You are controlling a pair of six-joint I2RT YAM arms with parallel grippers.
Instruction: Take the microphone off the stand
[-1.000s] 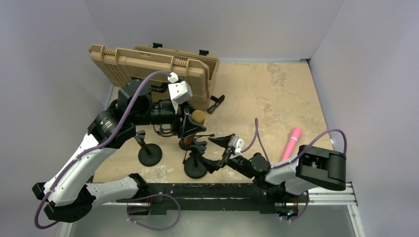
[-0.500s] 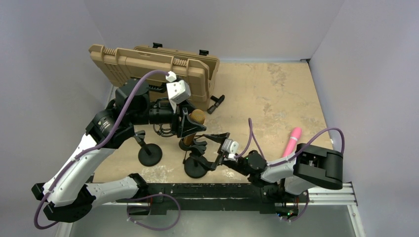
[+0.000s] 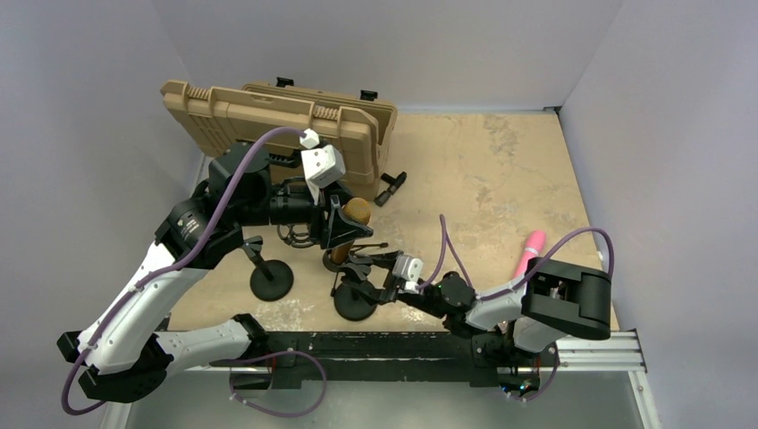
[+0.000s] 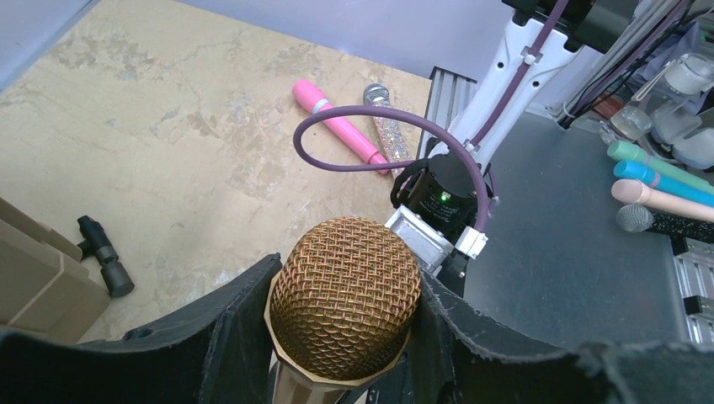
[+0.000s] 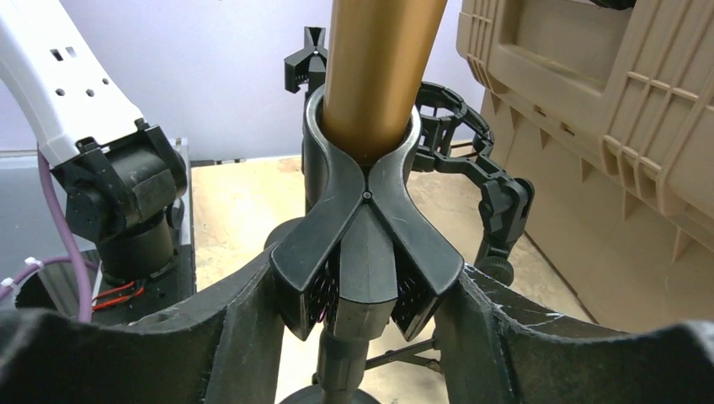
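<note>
The gold microphone [image 3: 357, 213] stands upright in the black stand [image 3: 355, 306]. My left gripper [image 3: 344, 228] is shut on its mesh head [image 4: 345, 295], a black finger pressed to each side. In the right wrist view the gold body [image 5: 383, 67] sits in the stand's spring clip [image 5: 368, 244]. My right gripper [image 5: 368, 303] is shut on the clip's two lower wings, both fingers touching them. From above, the right gripper [image 3: 371, 268] sits low at the stand, just below the left one.
A tan hard case [image 3: 277, 125] stands open behind the left arm. A second black stand [image 3: 271, 281] is to the left, and a small black part [image 3: 391, 188] lies near the case. A pink microphone [image 3: 529, 255] lies at the right, with a glittery one [image 4: 386, 130] beside it.
My right gripper has moved left onto the stand's clip and its fingers have closed from wide open onto the clip's wings. The left gripper and microphone have not moved.
</note>
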